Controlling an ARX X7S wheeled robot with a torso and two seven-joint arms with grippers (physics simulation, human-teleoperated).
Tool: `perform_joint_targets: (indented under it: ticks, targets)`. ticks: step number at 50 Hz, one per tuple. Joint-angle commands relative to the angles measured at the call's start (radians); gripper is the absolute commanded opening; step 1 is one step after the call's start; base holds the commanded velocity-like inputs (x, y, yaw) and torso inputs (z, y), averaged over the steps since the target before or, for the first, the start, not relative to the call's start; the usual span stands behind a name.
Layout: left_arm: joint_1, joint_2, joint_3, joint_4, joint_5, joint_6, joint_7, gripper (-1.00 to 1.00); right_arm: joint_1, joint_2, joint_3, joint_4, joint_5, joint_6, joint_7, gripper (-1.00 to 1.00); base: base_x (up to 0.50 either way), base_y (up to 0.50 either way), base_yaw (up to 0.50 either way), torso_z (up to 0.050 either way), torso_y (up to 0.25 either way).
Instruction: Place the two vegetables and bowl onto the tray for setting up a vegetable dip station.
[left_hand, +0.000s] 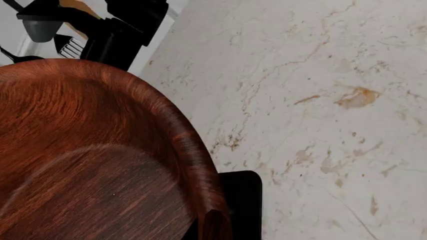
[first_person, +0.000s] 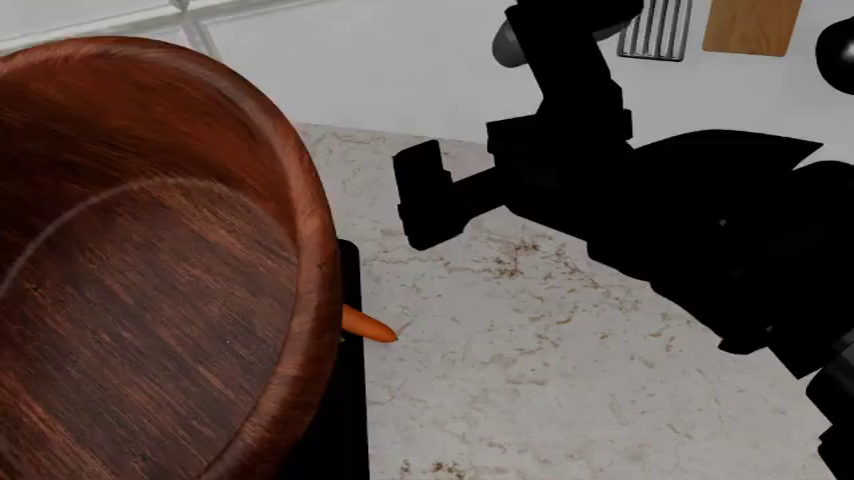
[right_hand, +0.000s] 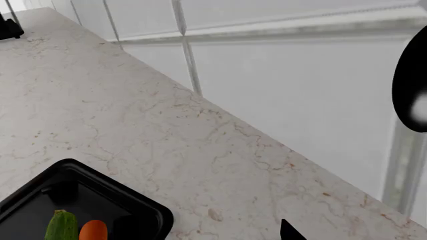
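The reddish-brown wooden bowl (first_person: 147, 270) fills the left of the head view, tilted and raised close to the camera. In the left wrist view my left gripper (left_hand: 212, 231) is shut on the bowl's rim (left_hand: 180, 130); in the head view the bowl hides this gripper. The black tray (first_person: 350, 420) lies under the bowl's right edge, and the carrot's orange tip (first_person: 368, 326) pokes out there. In the right wrist view the cucumber (right_hand: 61, 225) and carrot (right_hand: 93, 231) lie side by side in the tray (right_hand: 117, 189). My right gripper (first_person: 416, 195) hovers open and empty above the counter, right of the bowl.
The marble counter (first_person: 534, 370) runs to a white tiled wall (right_hand: 280, 75). A slotted metal utensil (first_person: 657, 28) and a wooden board (first_person: 754, 25) hang at the back right. A dark ladle (right_hand: 410, 85) hangs near the right gripper.
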Motion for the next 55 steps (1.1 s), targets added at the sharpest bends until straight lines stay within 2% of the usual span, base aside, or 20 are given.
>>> perform_joint_targets:
  ticks: [1, 3, 8, 10, 12, 17, 20, 22, 25, 32, 41, 52, 53, 55]
  targets:
    - [0.108, 0.009, -0.121, 0.052, 0.032, -0.012, 0.013, -1.0, -0.013, -0.007, 0.039, 0.017, -0.02, -0.004, -0.017, 1.0, 0.0, 0.0, 0.0, 0.0, 0.0]
    - [0.145, 0.026, -0.167, 0.054, 0.002, -0.079, 0.009, -1.0, -0.016, -0.005, 0.039, 0.012, -0.018, -0.004, -0.015, 1.0, 0.0, 0.0, 0.0, 0.0, 0.0]
    - [0.304, 0.151, -0.425, 0.053, -0.107, -0.369, -0.044, -1.0, -0.018, -0.005, 0.04, 0.011, -0.02, -0.005, -0.017, 1.0, 0.0, 0.0, 0.0, 0.0, 0.0]
    - [0.314, 0.167, -0.442, 0.053, -0.121, -0.397, -0.056, -1.0, -0.021, -0.004, 0.041, 0.01, -0.019, -0.007, -0.017, 1.0, 0.0, 0.0, 0.0, 0.0, 0.0]
    - [0.308, 0.169, -0.408, 0.054, -0.112, -0.398, -0.067, -1.0, -0.023, -0.003, 0.042, 0.008, -0.018, -0.008, -0.016, 1.0, 0.0, 0.0, 0.0, 0.0, 0.0]
    - [0.288, 0.179, -0.352, 0.054, 0.024, -0.398, 0.003, -1.0, -0.032, -0.004, 0.042, 0.012, -0.02, -0.013, -0.018, 1.0, 0.0, 0.0, 0.0, 0.0, 0.002]
    - [0.283, 0.184, -0.291, 0.054, 0.175, -0.384, 0.095, -1.0, -0.035, -0.004, 0.044, 0.013, -0.019, -0.015, -0.019, 1.0, 0.0, 0.0, 0.0, 0.0, 0.0]
    - [0.29, 0.136, -0.172, 0.053, 0.351, -0.289, 0.185, -1.0, -0.037, -0.004, 0.044, 0.014, -0.02, -0.017, -0.021, 1.0, 0.0, 0.0, 0.0, 0.0, 0.0]
    - [0.342, 0.112, -0.077, 0.024, 0.575, -0.213, 0.298, -1.0, -0.04, -0.001, 0.045, 0.01, -0.022, -0.023, -0.024, 1.0, 0.0, 0.0, 0.0, 0.0, 0.0]
    - [0.385, 0.131, 0.106, -0.072, 0.834, -0.087, 0.395, -1.0, -0.036, -0.02, 0.037, 0.034, -0.031, -0.018, -0.043, 1.0, 0.0, 0.0, 0.0, 0.0, 0.0]
    - [0.419, 0.133, 0.192, -0.112, 0.922, -0.03, 0.422, -1.0, -0.045, -0.019, 0.039, 0.043, -0.032, -0.023, -0.047, 1.0, 0.0, 0.0, 0.0, -0.002, 0.0]
    - [0.398, 0.156, 0.219, -0.145, 0.971, -0.027, 0.403, -1.0, -0.066, -0.004, 0.044, 0.026, -0.028, -0.03, -0.036, 1.0, 0.01, 0.0, 0.0, -0.005, 0.0]
    - [0.394, 0.155, 0.225, -0.142, 0.985, -0.029, 0.393, 1.0, -0.068, -0.004, 0.043, 0.03, -0.03, -0.033, -0.041, 1.0, 0.01, 0.0, -0.01, -0.01, 0.0]
    - [0.383, 0.15, 0.205, -0.14, 0.953, -0.041, 0.405, 1.0, -0.068, -0.002, 0.044, 0.024, -0.028, -0.032, -0.037, 1.0, 0.0, 0.0, 0.0, 0.0, 0.0]
